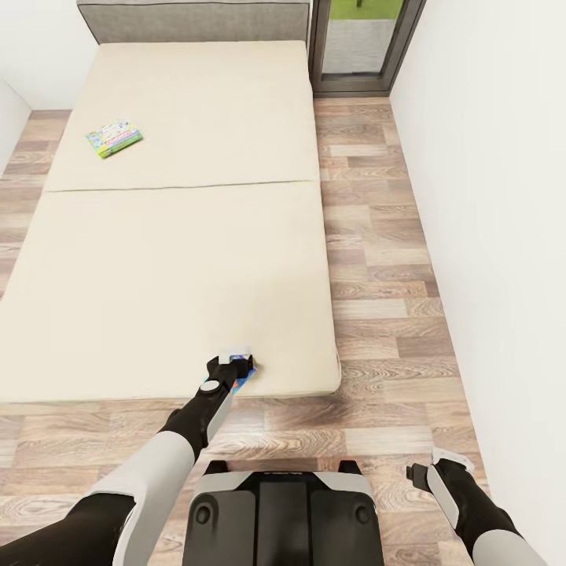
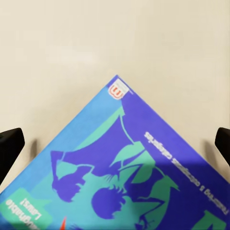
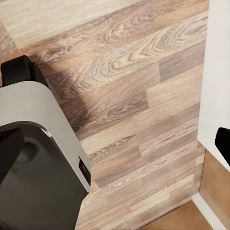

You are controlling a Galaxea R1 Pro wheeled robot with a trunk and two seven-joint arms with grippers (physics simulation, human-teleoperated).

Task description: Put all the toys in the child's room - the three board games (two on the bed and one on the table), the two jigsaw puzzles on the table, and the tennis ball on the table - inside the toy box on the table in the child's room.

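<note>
Two board games lie on the bed [image 1: 181,259] with its cream cover. One colourful box with green edges [image 1: 114,138] rests far up the bed towards the left side. The other, a blue and teal box [image 1: 244,381], sits at the bed's near edge. My left gripper [image 1: 233,360] hovers right over this blue box [image 2: 129,177], open, with its dark fingertips [image 2: 9,148] spread wide on either side of the box's corner. My right gripper [image 1: 436,465] hangs low over the wood floor at the right, open [image 3: 115,148] and holding nothing.
A grey padded headboard [image 1: 192,20] closes the bed's far end. Beside it is a dark-framed glass door [image 1: 362,43]. A white wall [image 1: 503,236] runs along the right, leaving a strip of wood floor [image 1: 377,259]. My own base [image 1: 283,511] stands at the bed's foot.
</note>
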